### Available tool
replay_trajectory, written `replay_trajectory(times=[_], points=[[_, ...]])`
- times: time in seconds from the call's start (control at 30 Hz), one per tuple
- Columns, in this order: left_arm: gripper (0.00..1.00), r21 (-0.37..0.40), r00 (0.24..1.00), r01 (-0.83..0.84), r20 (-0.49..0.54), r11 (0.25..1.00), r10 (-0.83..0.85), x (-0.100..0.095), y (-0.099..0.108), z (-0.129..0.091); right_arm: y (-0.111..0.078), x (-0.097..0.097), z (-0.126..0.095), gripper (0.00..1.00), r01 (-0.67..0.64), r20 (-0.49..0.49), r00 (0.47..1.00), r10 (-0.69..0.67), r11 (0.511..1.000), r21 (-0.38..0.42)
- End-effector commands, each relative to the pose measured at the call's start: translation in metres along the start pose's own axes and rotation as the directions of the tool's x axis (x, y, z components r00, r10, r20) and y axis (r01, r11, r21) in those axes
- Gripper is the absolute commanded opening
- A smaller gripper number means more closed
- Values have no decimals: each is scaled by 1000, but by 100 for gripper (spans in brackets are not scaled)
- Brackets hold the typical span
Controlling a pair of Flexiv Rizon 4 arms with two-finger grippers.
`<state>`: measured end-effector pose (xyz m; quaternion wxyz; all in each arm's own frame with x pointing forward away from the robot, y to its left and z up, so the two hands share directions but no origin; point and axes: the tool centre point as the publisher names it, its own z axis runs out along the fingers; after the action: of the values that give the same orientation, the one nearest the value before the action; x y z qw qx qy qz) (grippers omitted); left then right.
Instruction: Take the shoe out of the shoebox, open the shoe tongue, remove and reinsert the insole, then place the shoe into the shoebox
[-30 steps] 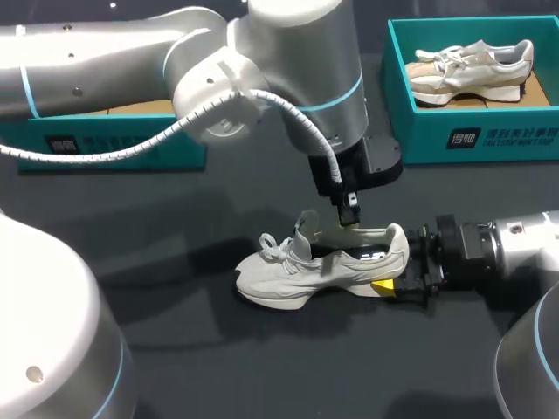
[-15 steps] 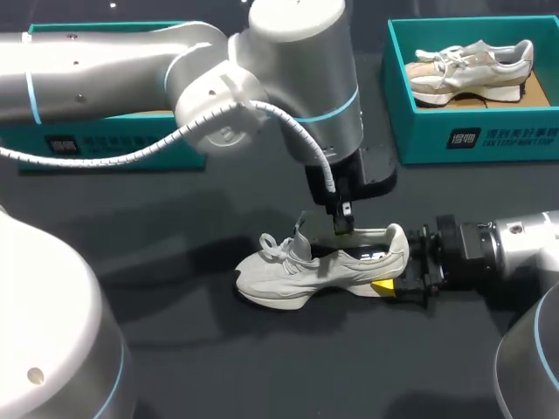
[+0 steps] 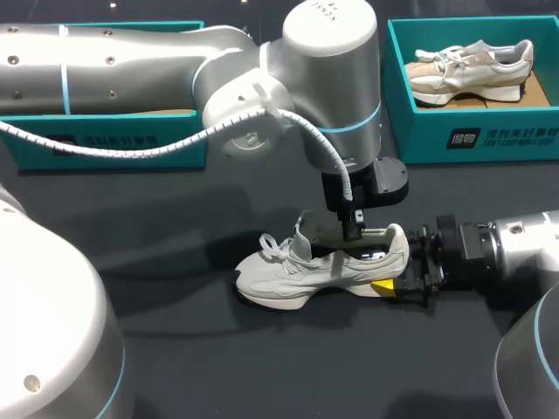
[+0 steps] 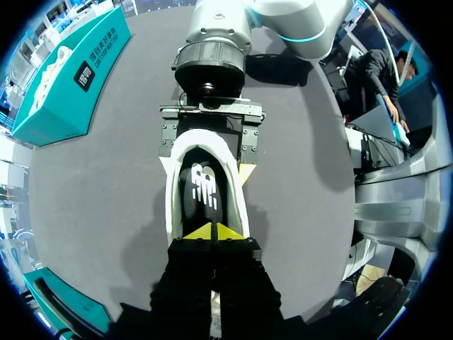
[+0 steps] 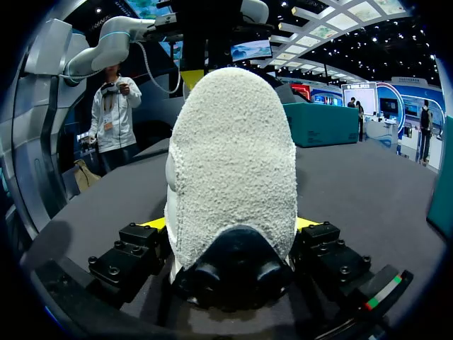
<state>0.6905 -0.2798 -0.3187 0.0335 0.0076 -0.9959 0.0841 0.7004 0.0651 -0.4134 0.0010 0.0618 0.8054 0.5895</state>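
Observation:
A pale grey sneaker [image 3: 293, 272] stands upright on its sole on the dark table, toe to the left. My right gripper [image 3: 397, 262] comes in from the right, its yellow-tipped fingers clamped on both sides of the heel [image 5: 233, 156]. My left gripper [image 3: 352, 231] hangs straight down over the shoe's opening. In the left wrist view its yellow tips [image 4: 212, 232] are pressed together, above the black insole [image 4: 205, 195] inside the white collar. My right gripper [image 4: 207, 166] shows beyond the heel there.
A teal shoebox [image 3: 419, 131] at the back right holds a second beige sneaker [image 3: 472, 65]. Another teal box [image 3: 113, 140] stands at the back left, partly behind my left arm. Bare dark tabletop lies in front of the shoe.
My left arm has swung to the right, and its shut gripper has come down closer to the shoe's opening. The right gripper and the shoe have stayed put.

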Motion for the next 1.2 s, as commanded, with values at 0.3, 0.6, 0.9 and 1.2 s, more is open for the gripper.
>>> replay_trajectory(times=[0.3,0.6,0.9,1.2], points=[[0,1,999,21,-31,1000,-21,5,-7,20,0,1,0,0,-2,-1,1000,2,1000,6],[0,-19,996,49,-69,999,-50,1,1,34,0,1,0,0,-2,-1,1000,2,1000,6],[0,3,990,43,-136,999,-43,2,27,38,0,1,0,0,-2,-1,1000,2,1000,6],[0,4,988,-17,-151,1000,18,17,38,44,0,1,0,0,-2,-1,1000,2,1000,6]])
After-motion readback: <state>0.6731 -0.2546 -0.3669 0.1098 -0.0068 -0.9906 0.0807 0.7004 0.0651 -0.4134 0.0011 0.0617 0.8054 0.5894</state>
